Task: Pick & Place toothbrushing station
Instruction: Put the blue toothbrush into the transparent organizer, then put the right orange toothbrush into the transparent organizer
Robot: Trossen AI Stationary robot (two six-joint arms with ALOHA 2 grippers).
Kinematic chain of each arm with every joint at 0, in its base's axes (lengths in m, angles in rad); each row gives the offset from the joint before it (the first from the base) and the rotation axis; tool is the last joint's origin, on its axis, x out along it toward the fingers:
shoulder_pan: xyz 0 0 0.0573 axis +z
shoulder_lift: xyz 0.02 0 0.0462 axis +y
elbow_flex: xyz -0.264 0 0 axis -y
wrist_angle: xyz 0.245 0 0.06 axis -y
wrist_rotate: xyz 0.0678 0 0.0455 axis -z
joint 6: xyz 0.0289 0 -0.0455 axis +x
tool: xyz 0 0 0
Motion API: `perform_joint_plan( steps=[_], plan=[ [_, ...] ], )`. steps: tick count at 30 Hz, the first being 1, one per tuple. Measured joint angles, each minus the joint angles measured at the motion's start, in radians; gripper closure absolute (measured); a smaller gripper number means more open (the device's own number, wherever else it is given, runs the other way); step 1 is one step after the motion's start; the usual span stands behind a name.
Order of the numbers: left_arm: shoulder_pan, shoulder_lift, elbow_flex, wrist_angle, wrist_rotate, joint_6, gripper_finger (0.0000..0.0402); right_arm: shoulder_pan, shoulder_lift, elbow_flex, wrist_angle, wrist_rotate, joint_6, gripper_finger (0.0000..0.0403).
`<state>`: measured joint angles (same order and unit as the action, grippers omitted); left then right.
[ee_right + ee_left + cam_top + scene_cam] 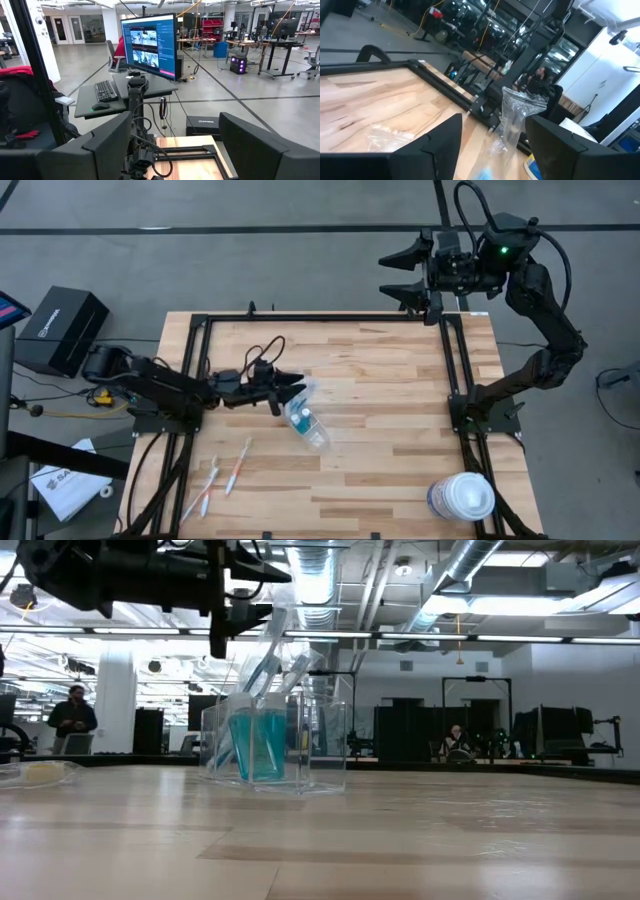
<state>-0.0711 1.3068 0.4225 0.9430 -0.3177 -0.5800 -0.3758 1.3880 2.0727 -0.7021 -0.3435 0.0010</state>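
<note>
Off the table's left edge a black box (62, 328) is seen on the floor, with some white papers (68, 483) lying nearer the front corner. The wooden table (380, 390) is framed by dark rails. Near its front left corner three toothbrushes (220, 475) are laid flat on the wood, close together and well apart from the rest of the set.

The left arm is stretched low across the left part of the table, and the left gripper (292, 388) is held above the clear plastic cup (306, 423). Its jaws are held open, with nothing gripped between them. In the left wrist view the top of a clear wrapper (519, 111) is seen rising between the two dark fingers (440, 145), apart from both.

The cup is set left of the table's centre. In the low view it is shown standing on the wood, with a teal tube (258, 743) upright inside it and toothbrushes leaning out of its top; the gripper does not touch the cup.

The right gripper (408, 272) is held raised beyond the table's far edge, well apart from the set, its jaws spread wide and empty. At the front right corner a big round white-lidded tub (461, 497) is set on the table.
</note>
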Motion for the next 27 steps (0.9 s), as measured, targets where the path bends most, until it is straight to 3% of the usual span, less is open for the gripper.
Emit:
perform_joint_plan(
  steps=[13, 27],
  plan=[
    [-0.001, -0.142, -0.101, -0.031, 0.005, -0.051, 0.0188, 0.000, 0.000, 0.000, 0.002, 0.000, 0.000, 0.0113],
    [-0.034, -0.151, -0.177, -0.036, 0.029, -0.195, 0.0183, 0.000, 0.000, 0.000, 0.021, 0.000, 0.004, 0.0113]
  ],
)
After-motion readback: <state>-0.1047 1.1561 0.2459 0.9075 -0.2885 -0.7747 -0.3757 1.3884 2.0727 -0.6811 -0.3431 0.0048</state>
